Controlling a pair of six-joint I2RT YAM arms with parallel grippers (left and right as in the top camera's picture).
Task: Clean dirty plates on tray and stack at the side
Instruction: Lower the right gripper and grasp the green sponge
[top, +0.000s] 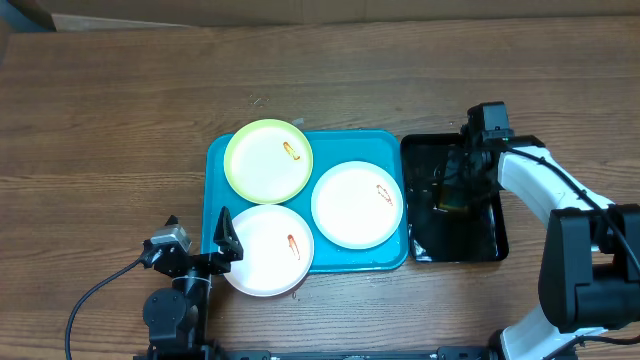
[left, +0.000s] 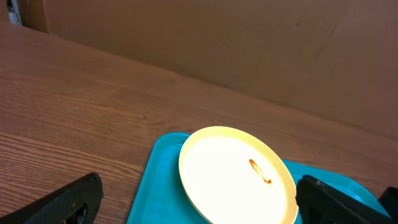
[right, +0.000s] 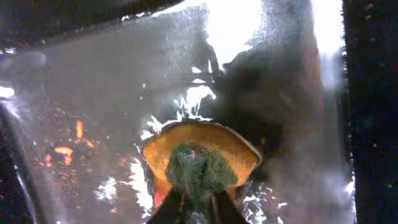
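Note:
The turquoise tray (top: 345, 141) holds three plates, each with a red-orange smear: a yellow-green plate (top: 262, 165) at the back left, a white plate (top: 350, 210) at the right and a white plate (top: 262, 258) at the front left, overhanging the tray's front edge. My left gripper (top: 200, 235) is open and empty, well above the tray's front left corner. In the left wrist view its fingers (left: 198, 193) frame the yellow-green plate (left: 230, 183) on the tray (left: 158, 186). My right gripper (top: 452, 185) is shut on an orange and green sponge (right: 199, 155) over the black tray (top: 485, 240).
The black tray (right: 93, 81) right of the turquoise tray is wet and glossy, with small orange specks at its left. Brown wooden table (top: 120, 120) lies all round. A cardboard wall (left: 249, 43) stands at the back.

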